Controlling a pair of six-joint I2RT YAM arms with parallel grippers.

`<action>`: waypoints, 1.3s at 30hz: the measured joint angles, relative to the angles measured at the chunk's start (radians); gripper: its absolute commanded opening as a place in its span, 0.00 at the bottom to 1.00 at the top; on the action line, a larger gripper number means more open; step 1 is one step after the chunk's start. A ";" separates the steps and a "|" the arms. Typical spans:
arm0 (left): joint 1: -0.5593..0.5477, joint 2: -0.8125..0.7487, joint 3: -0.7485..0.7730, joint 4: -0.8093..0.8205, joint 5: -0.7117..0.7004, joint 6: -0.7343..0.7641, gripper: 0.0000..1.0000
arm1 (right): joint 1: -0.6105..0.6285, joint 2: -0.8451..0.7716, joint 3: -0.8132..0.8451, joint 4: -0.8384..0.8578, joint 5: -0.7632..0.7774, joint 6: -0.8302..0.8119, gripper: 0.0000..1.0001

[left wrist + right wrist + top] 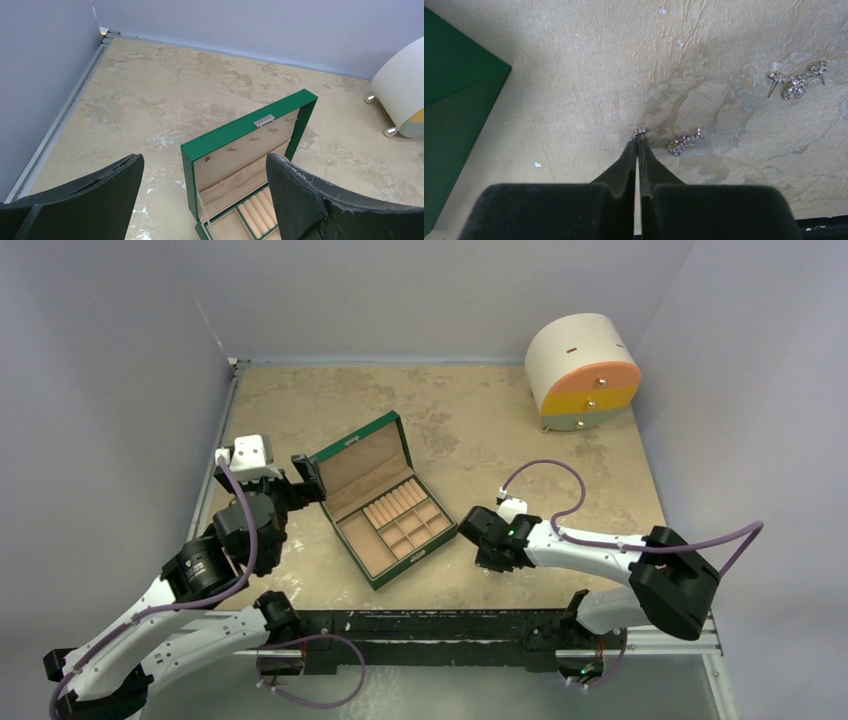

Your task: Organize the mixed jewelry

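In the right wrist view my right gripper (pixel 638 142) is shut, with a small sparkly earring (pixel 639 133) pinched at its very tips, low over the tabletop. A second sparkly earring (pixel 685 141) lies just right of the tips. Two more earrings (pixel 796 85) lie together farther right. In the top view the right gripper (pixel 478 540) is just right of the open green jewelry box (pixel 385 502); the jewelry is too small to see there. My left gripper (pixel 305 478) is open and empty at the box's left side, its fingers (pixel 100 200) framing the raised lid (pixel 250 132).
A round white-and-orange drawer cabinet (pixel 582 372) stands at the back right, its edge also in the left wrist view (pixel 400 90). The box corner (pixel 454 110) fills the left of the right wrist view. Walls close the table at left, back and right.
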 measured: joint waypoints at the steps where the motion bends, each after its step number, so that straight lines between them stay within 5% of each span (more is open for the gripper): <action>1: 0.000 0.000 0.000 0.000 0.000 0.000 0.92 | 0.000 -0.002 0.000 0.000 0.000 0.000 0.00; 22: 0.002 -0.008 0.000 0.000 0.002 0.000 0.92 | -0.001 -0.105 0.023 -0.029 0.030 -0.059 0.00; 39: 0.002 -0.011 0.000 0.000 0.011 0.000 0.92 | -0.001 -0.141 0.224 0.075 0.035 -0.271 0.00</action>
